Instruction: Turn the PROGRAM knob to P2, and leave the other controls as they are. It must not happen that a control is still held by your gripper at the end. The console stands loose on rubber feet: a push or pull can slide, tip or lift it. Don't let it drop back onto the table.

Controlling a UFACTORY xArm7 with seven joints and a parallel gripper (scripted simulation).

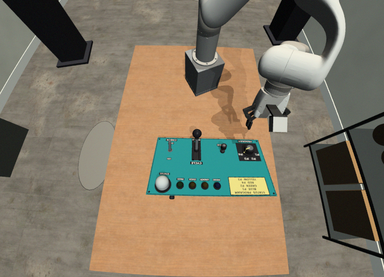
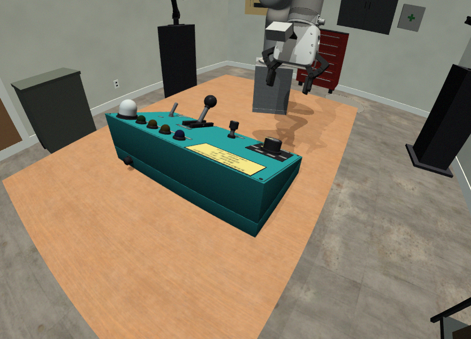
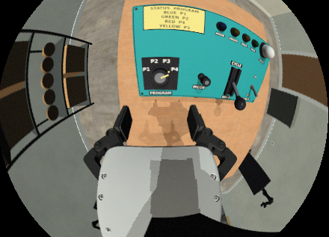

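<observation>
The teal console [image 1: 210, 167] stands on the wooden table top. Its black PROGRAM knob [image 1: 248, 149] sits at the right end of the panel, and also shows in the exterior view [image 2: 272, 143] and the wrist view [image 3: 161, 77]. The knob's yellow pointer lies toward the P4 mark. My gripper [image 1: 262, 119] is open and empty. It hangs well above the table, behind the console's back edge and slightly right of the knob, as the exterior view [image 2: 288, 84] and the wrist view [image 3: 158, 116] show.
The panel also carries a CYCLE lever with a ball top [image 1: 196, 133], a small toggle [image 1: 223, 147], a CHECK switch [image 1: 169, 145], a white status dome [image 1: 162, 183], several lamps and a yellow legend [image 1: 248, 185]. The arm's base [image 1: 204, 70] stands behind. A shelf [image 1: 347, 181] stands right.
</observation>
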